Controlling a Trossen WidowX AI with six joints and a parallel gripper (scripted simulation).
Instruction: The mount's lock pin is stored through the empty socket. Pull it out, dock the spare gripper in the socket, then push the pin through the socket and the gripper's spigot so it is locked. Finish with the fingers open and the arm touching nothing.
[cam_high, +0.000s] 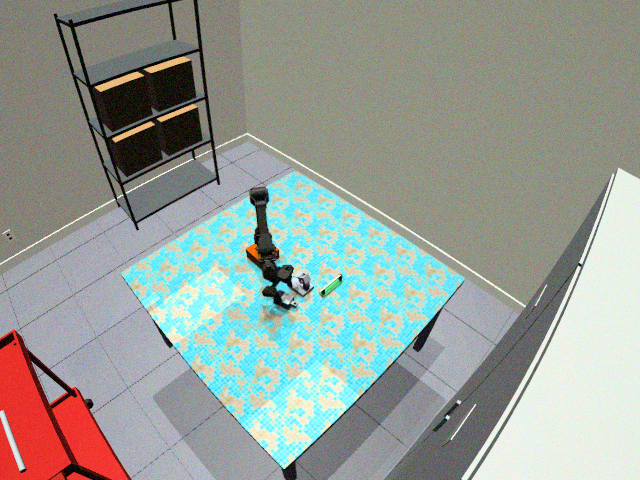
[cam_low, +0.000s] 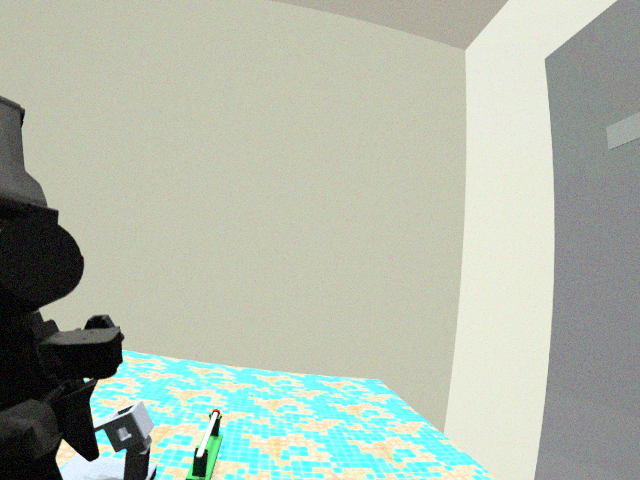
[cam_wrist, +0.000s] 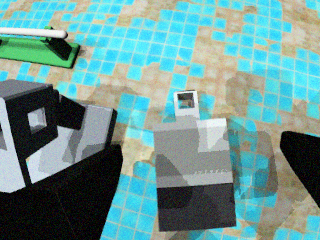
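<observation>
The white lock pin (cam_low: 207, 438) (cam_wrist: 32, 32) with a red head lies along a green rack (cam_high: 331, 287) (cam_wrist: 30, 51), out of the socket. The grey socket (cam_low: 143, 419) (cam_wrist: 46, 131) is empty, tilted on a black post above its pale base plate (cam_low: 90, 467) (cam_wrist: 97, 125). The spare gripper (cam_high: 285, 300) (cam_wrist: 192, 162), a grey and black block, lies on the table, its spigot with a square hole pointing away from the arm. My gripper (cam_wrist: 202, 146) is open and empty, its fingers on either side of the spare gripper in the wrist view. The left finger partly hides the mount; contact cannot be told.
The arm stands on an orange base (cam_high: 254, 253) on the blue and tan table (cam_high: 310, 351). The mount stands close beside the spare gripper, between it and the green rack. A shelf unit (cam_high: 165, 193), a red cart (cam_high: 31, 413) and a grey cabinet (cam_high: 465, 372) stand off the table.
</observation>
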